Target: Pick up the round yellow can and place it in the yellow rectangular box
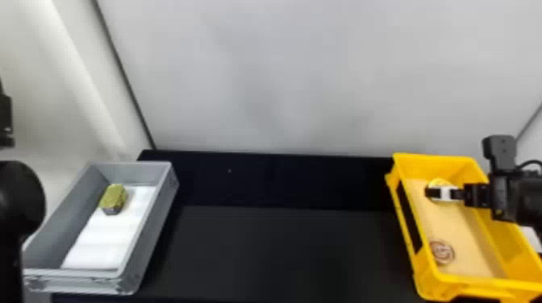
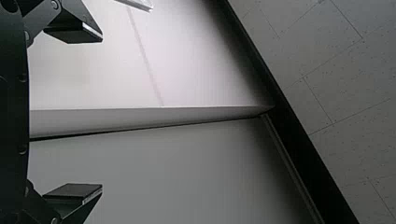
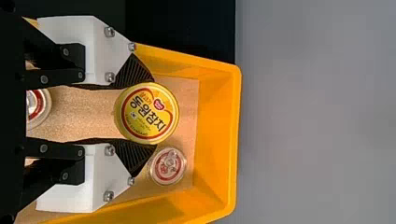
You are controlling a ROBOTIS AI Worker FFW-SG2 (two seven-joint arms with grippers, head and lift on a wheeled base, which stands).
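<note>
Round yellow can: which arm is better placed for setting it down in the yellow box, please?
Right, I think: the right gripper has the can between its fingers, at the yellow box. The left gripper is empty, facing the wall.

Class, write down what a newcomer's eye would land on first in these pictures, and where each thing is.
Probably the bright yellow rectangular box, on the robot's right. Inside its walls, the round yellow can sits between the jaws of the right gripper. Across the dark surface, on the robot's left, a small olive-green block stands out against white lining in the gray box.
</note>
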